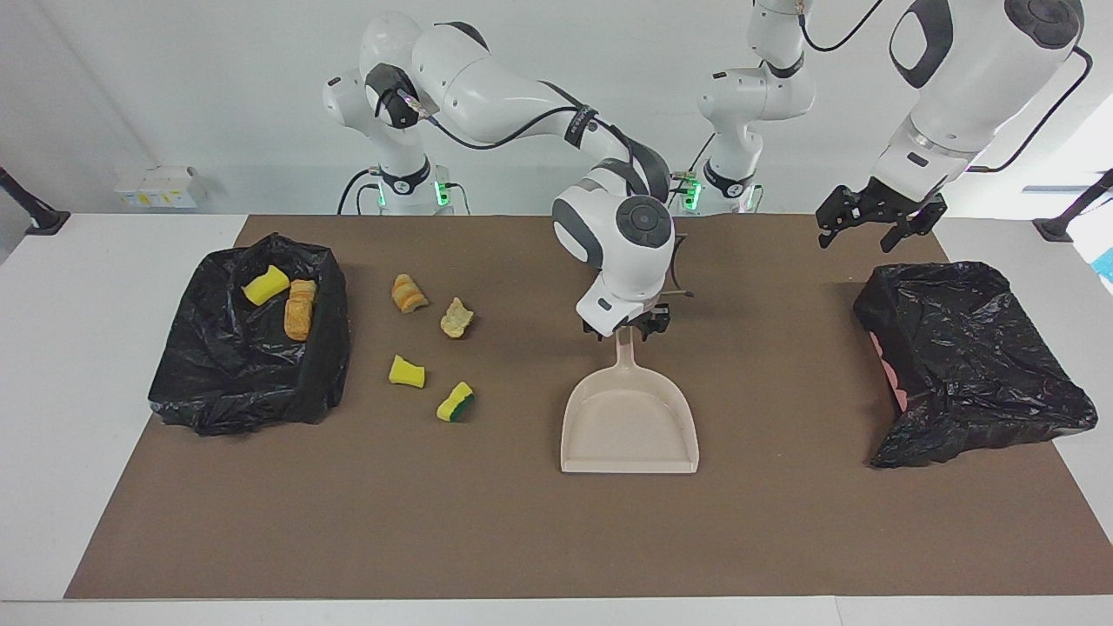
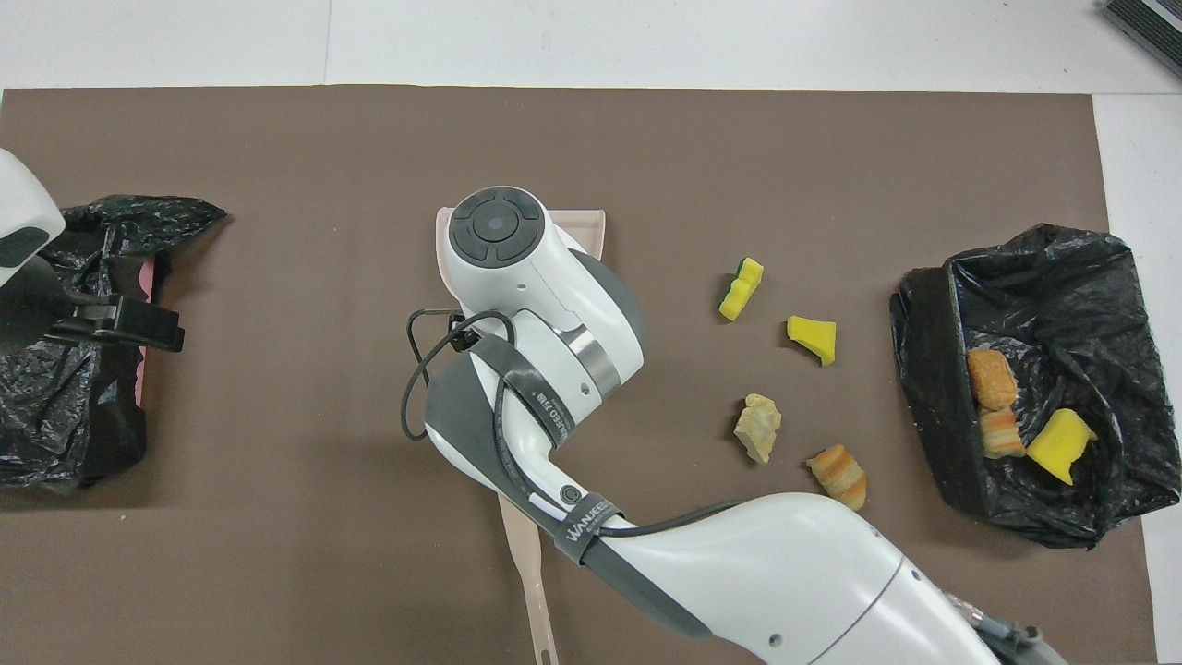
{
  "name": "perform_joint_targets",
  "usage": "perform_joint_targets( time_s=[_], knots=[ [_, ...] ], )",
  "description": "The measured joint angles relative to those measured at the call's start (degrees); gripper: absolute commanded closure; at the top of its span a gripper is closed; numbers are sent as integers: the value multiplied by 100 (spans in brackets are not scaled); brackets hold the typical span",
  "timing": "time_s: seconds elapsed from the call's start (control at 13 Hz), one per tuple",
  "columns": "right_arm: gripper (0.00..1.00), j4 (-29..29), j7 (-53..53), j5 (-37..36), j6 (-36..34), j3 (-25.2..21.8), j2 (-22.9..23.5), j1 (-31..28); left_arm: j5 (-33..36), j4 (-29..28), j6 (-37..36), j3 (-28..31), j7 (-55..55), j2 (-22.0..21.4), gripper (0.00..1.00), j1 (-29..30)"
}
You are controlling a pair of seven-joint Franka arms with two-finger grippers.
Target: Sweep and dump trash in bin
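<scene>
Four scraps of trash lie on the brown mat: a striped bread lump, a pale crusty lump, a yellow sponge piece and a yellow-green sponge piece. Three more lie in the black-lined bin at the right arm's end: a yellow sponge and two bread lumps. The beige dustpan lies mid-mat, handle toward the robots. My right gripper is down by that handle. My left gripper hangs open and empty over a second black-lined bin.
The dustpan's beige handle, with a hole at its end, lies partly under the right arm. The second bin shows pink under its black bag. White table surrounds the mat.
</scene>
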Motion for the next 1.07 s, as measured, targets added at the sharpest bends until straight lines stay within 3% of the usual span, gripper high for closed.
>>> perform_joint_targets(
  time_s=[0.31,0.69,0.92,1.07],
  knots=[
    [0,-434,155,0,-106,-1,-778,-47,0,0,0,0,0,0,0,0],
    [0,-2231,173,89,-168,36,-2574,-116,0,0,0,0,1,0,0,0],
    [0,-3199,174,492,-145,71,-3262,75,0,0,0,0,9,0,0,0],
    [0,-3966,174,610,259,85,-3658,274,0,1,91,-32,58,0,0,-1]
  ],
)
